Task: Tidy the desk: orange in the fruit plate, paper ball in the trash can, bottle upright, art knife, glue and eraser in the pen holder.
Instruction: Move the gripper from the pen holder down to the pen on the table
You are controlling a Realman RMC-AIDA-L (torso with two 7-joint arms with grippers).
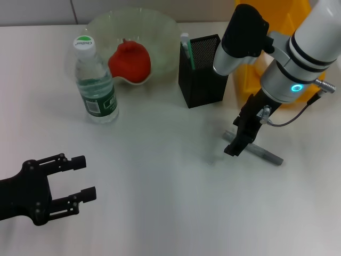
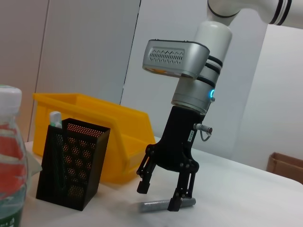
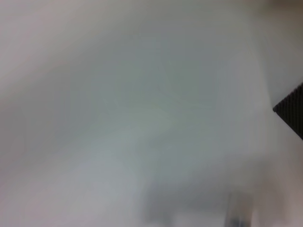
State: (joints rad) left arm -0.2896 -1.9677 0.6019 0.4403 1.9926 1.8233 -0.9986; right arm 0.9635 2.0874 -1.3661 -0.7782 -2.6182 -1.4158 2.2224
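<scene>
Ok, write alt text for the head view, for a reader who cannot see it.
The right hand reaches down, open, over the grey glue lying on the white desk, in front of the yellow trash can. Behind stand the black pen holder, the upright bottle and the fruit plate holding the orange. The left hand rests open, near left.

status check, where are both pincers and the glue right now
Right pincer open, down over the glue on the desk, fingers straddling it. Left pincer open, parked at near left. Nothing blocking; pen holder close by.
</scene>
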